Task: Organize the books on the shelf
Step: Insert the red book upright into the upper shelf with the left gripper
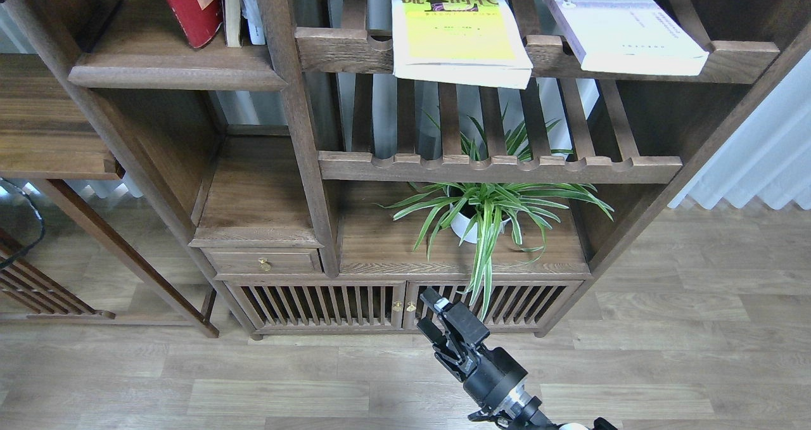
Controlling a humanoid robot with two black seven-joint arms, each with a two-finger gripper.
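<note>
While my right tool hangs low in front of the cabinet doors with its two black fingers apart and nothing between them, only a bit of my left tool is in the view, at the top left corner. The dark red paperback with small photos stands almost upright, a little tilted, on the solid flat dark-brown wooden shelf with a thick moulded front edge at the upper left. Just beside it on the right stand some thinner pale books, against the wooden post.

The yellow-green paperback with the black Chinese title lies flat on the upper slatted rack with a notched front rail, and its near edge passes over the rail. The white-lavender paperback with a purple spine lies flat on the same rack, to the right and apart from it.

Under the lower slatted rack, a white pot with a striped green plant stands in the open compartment.
</note>
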